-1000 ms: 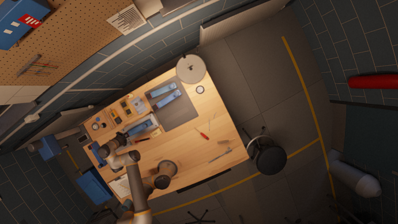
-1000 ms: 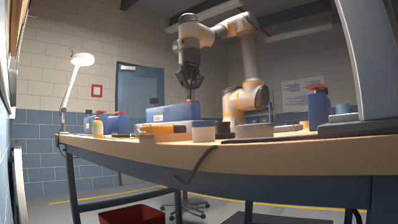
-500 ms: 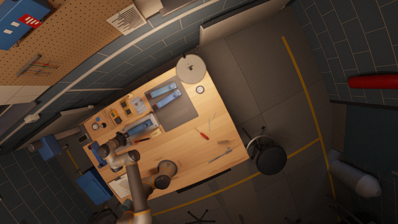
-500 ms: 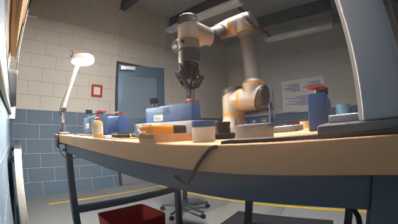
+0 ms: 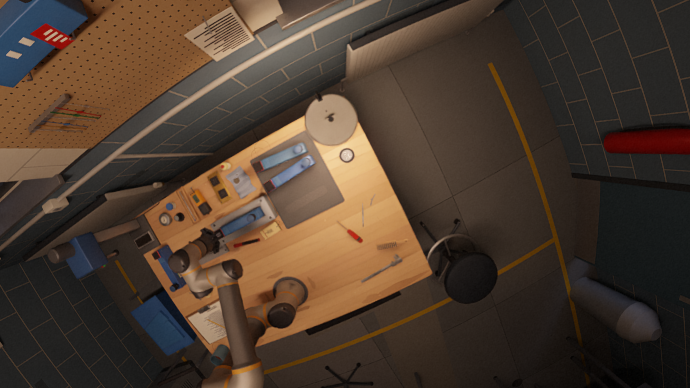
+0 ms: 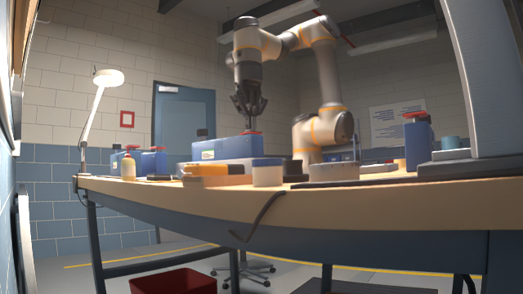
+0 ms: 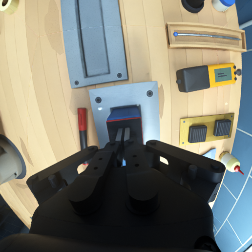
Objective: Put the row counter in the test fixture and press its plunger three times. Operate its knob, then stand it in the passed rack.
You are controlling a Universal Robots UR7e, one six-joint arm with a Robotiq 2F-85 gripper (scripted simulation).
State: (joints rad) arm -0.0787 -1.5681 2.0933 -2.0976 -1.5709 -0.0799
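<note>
On the bench's left part, the blue row counter (image 6: 228, 148) lies in the grey test fixture (image 5: 243, 220), its red plunger (image 6: 250, 132) at the end nearest my arm. My gripper (image 6: 252, 123) points straight down right over the plunger, closed and holding nothing. In the wrist camera my closed fingers (image 7: 122, 136) hang over the counter's blue, red-edged end (image 7: 123, 114) inside the fixture plate (image 7: 125, 110). Two more blue counters (image 5: 285, 165) lie on a dark mat further along the bench. Another blue counter (image 6: 417, 144) stands upright at the bench's end.
A grey slotted plate (image 7: 92, 41) lies beyond the fixture. A yellow handheld meter (image 7: 207, 77), a yellow plate with two black pads (image 7: 207, 128), a wooden tray (image 7: 206, 36) and a small bottle (image 7: 229, 162) sit to the right. A red marker (image 7: 82, 125) lies left of the fixture.
</note>
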